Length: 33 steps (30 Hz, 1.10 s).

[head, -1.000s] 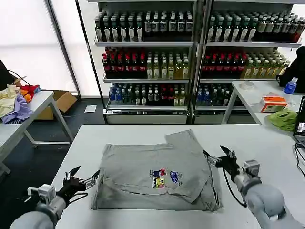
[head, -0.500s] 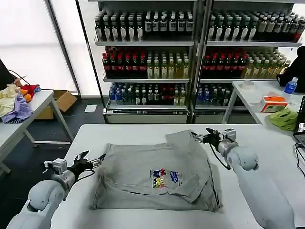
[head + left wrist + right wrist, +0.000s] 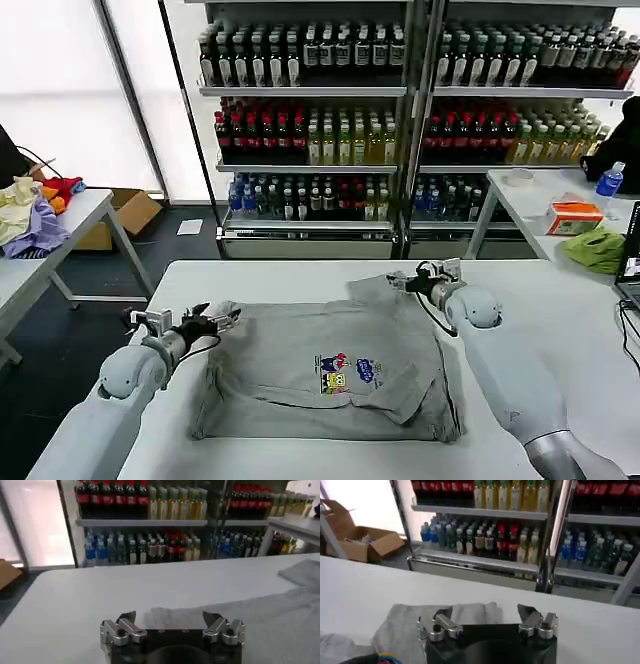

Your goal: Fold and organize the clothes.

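Both arms have swung further up the white table (image 3: 560, 300) since a moment ago, the left gripper (image 3: 222, 319) now at the grey shirt's (image 3: 330, 365) far-left shoulder corner and the right gripper (image 3: 397, 281) over its far folded sleeve, fingers spread apart on each.

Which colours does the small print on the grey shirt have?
Blue, red and yellow, on the light grey cotton shirt; best in the head view.
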Available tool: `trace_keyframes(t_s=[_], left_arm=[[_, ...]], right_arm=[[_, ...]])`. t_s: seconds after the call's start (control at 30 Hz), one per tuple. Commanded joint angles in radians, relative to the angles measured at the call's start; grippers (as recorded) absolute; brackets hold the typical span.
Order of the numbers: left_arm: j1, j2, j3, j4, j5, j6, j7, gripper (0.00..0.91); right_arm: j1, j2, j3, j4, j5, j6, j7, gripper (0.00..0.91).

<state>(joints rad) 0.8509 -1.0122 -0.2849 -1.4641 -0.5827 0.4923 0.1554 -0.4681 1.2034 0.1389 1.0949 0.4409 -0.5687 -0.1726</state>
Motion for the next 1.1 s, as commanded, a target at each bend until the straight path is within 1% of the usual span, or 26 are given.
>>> trace_keyframes(t_s=[0.03,0.07,0.1,0.13,0.17,0.2,0.23,0.27,0.3,0.53,0.57,0.83,0.93,1.1], left_arm=[[-0.089,-0.019,0.072,0.098,-0.002,-0.002,-0.001,0.826],[-0.089,-0.018,0.075,0.099,-0.001,-0.001,-0.001,0.705],[-0.087,-0.018,0.075,0.099,0.0,-0.002,0.0,0.635],[-0.085,-0.017,0.075,0.099,0.0,-0.002,0.001,0.353],[-0.083,-0.017,0.076,0.099,0.0,-0.002,0.004,0.222],[-0.08,-0.017,0.076,0.099,0.0,-0.004,0.005,0.091],[-0.076,-0.016,0.075,0.101,0.0,-0.006,0.019,0.06],[-0.074,-0.015,0.076,0.103,0.0,-0.006,0.023,0.03],[-0.072,-0.014,0.076,0.103,0.0,-0.006,0.023,0.02],[-0.074,-0.013,0.07,0.111,0.003,-0.007,0.035,0.01],[-0.077,-0.014,0.07,0.115,0.003,-0.008,0.035,0.01],[-0.091,-0.009,0.068,0.141,0.002,-0.027,0.048,0.01],[-0.09,-0.003,0.063,0.121,0.003,-0.029,0.048,0.01],[-0.06,0.01,0.034,0.049,0.002,-0.033,0.043,0.01]], right_arm=[[0.035,0.033,-0.015,-0.084,-0.017,-0.009,0.02,0.907],[0.032,0.032,-0.016,-0.082,-0.015,-0.01,0.02,0.786],[0.028,0.031,-0.018,-0.081,-0.014,-0.01,0.019,0.736],[0.025,0.031,-0.022,-0.079,-0.015,-0.01,0.02,0.544],[0.021,0.031,-0.025,-0.08,-0.019,-0.01,0.023,0.504],[0.018,0.035,-0.024,-0.084,-0.022,-0.009,0.028,0.302],[0.018,0.038,-0.022,-0.089,-0.025,-0.009,0.031,0.202],[0.017,0.046,-0.019,-0.099,-0.026,-0.009,0.032,0.06],[0.017,0.047,-0.018,-0.099,-0.026,-0.009,0.032,0.0],[0.011,0.055,-0.019,-0.072,-0.008,-0.009,0.034,0.0],[0.01,0.055,-0.019,-0.064,0.006,-0.009,0.037,0.0],[0.004,0.065,0.001,-0.034,0.032,-0.008,0.055,0.0],[-0.008,0.058,0.006,-0.004,0.058,-0.007,0.056,0.0],[-0.071,0.049,0.051,0.13,0.151,-0.01,0.103,0.0]])
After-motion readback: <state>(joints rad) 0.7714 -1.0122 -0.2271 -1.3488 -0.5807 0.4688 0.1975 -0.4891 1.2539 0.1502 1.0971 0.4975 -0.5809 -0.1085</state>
